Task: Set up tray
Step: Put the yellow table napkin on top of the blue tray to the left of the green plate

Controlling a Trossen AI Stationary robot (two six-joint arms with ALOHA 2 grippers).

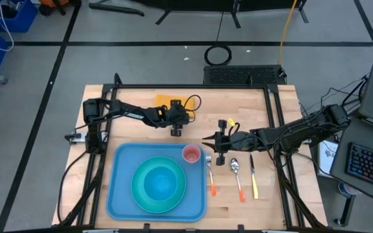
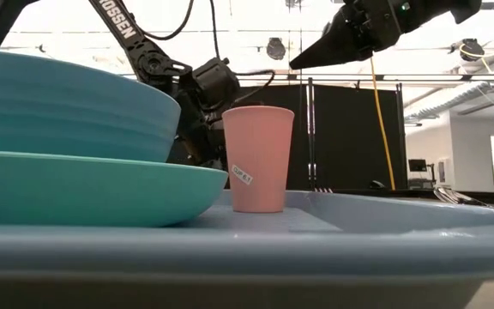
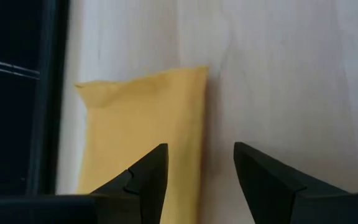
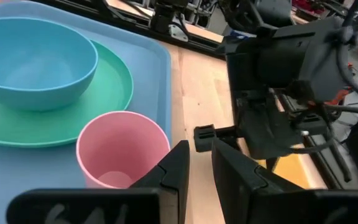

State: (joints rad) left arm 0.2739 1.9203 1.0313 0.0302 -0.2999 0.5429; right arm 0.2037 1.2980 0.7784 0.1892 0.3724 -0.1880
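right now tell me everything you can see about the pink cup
The pink cup is a plain, matte, plastic-looking tumbler with a small white label on its side. It stands upright and empty in a far corner of the light-blue tray, beside the teal plate, apart from it. Nothing grips it.

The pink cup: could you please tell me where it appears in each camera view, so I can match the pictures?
High view: the pink cup stands in the tray's far right corner, beside the teal plate.
Low view: centre of the picture, upright on the tray.
Left wrist view: not in it.
Right wrist view: low, left of centre, beside the plate.
Shared landmark: the teal plate next to the cup.
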